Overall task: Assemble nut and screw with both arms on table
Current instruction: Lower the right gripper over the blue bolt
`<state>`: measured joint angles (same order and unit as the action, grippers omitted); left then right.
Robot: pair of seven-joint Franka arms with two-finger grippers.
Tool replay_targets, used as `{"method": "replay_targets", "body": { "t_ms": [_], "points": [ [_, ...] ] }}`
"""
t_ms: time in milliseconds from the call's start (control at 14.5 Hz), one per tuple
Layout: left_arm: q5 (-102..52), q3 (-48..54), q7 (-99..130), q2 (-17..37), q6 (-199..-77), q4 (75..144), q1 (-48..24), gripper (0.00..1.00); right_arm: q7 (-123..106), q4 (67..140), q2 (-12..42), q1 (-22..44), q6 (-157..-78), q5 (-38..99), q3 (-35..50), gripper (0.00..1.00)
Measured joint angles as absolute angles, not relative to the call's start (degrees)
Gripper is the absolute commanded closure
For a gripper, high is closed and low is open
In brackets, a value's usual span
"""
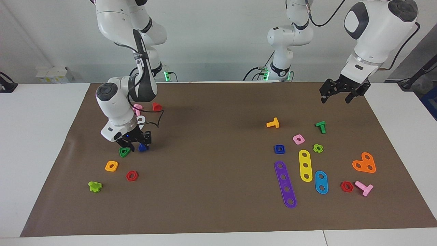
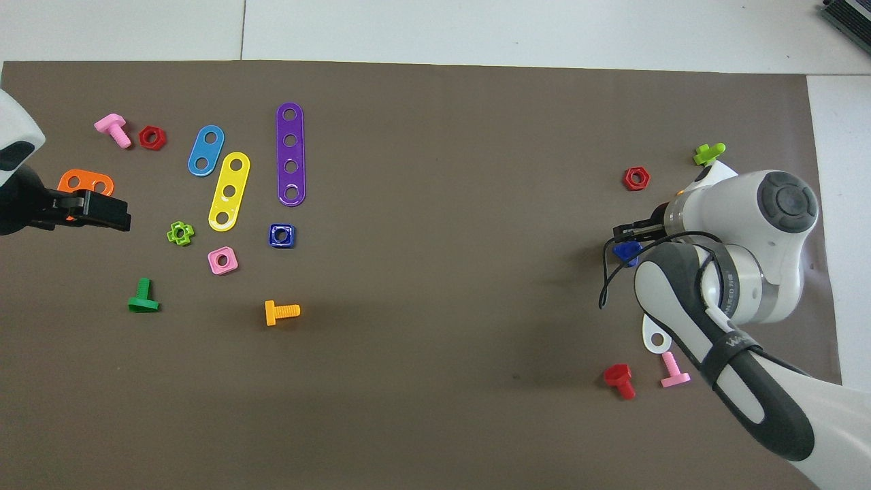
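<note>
R gripper [image 1: 136, 142] low at the screw [image 1: 142, 147] on the mat [image 1: 218, 205], R-arm end; grip state: can't tell. L gripper [image 1: 343, 91] released, waiting over mat's L-arm end. Nut [image 1: 279, 149] near pink nut [image 1: 298, 139].

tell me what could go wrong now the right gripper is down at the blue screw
1. The green triangular nut lies right beside the screw, so the right gripper could knock it or catch it as well.
2. The screw is small and mostly hidden by the gripper's black body; an off-centre grip could tip it or let it slip out.
3. The nut lies toward the left arm's end, and the left gripper hangs up by the mat's corner, so the parts are not yet close.
</note>
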<state>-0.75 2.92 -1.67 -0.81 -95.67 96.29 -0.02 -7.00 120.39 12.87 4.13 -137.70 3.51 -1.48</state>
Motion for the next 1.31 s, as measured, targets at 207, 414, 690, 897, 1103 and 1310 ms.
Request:
{"method": "replay_targets", "body": {
  "t_ms": [207,414,690,897,1103,1310],
  "points": [
    [-0.75,2.92,-1.67,-0.81,-95.67,96.29,-0.02,0.00,-7.01,121.44,12.87,4.13,-139.23,3.51,-1.48,0.47],
    [-0.75,2.92,-1.67,-0.81,-95.66,96.29,-0.02,0.00,-7.01,122.38,12.88,4.17,-140.39,3.51,-1.46,0.50],
    [-0.75,2.92,-1.67,-0.81,-95.66,96.29,-0.02,0.00,-7.01,122.58,12.87,4.34,-140.49,3.51,-1.45,0.57],
    [-0.75,2.92,-1.67,-0.81,-95.66,96.29,-0.02,0.00,-7.02,122.61,12.87,4.34,-140.52,3.51,-1.45,0.58],
    [-0.75,2.92,-1.67,-0.81,-95.66,96.29,-0.02,0.00,-7.02,122.64,12.87,4.35,-140.54,3.51,-1.45,0.58],
    [-0.75,2.92,-1.67,-0.81,-95.65,96.29,-0.02,0.00,-7.02,122.65,12.87,4.35,-140.54,3.51,-1.45,0.58]
  ]
}}
